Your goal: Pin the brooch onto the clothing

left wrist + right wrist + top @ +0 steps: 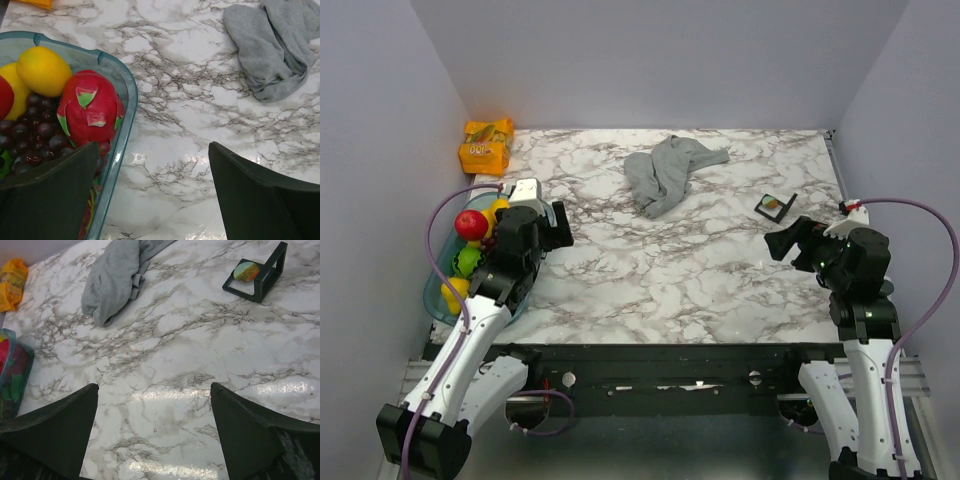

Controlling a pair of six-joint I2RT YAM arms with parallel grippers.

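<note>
The brooch (pixel 775 203) is a small round green-orange badge on a black open-framed stand at the right of the marble table; it also shows in the right wrist view (pixel 246 271). The clothing (pixel 667 172), a crumpled light-grey tank top, lies at the far middle; it shows in the left wrist view (pixel 272 47) and the right wrist view (pixel 117 277). My left gripper (pixel 560 225) is open and empty beside the fruit bowl. My right gripper (pixel 782 242) is open and empty, a little nearer than the brooch.
A clear blue bowl (pixel 438 280) of fruit sits at the left edge, with a red dragon fruit (pixel 90 110) and a lemon (pixel 43 70) in it. An orange snack packet (pixel 486 145) lies at the far left corner. Grey walls enclose the table.
</note>
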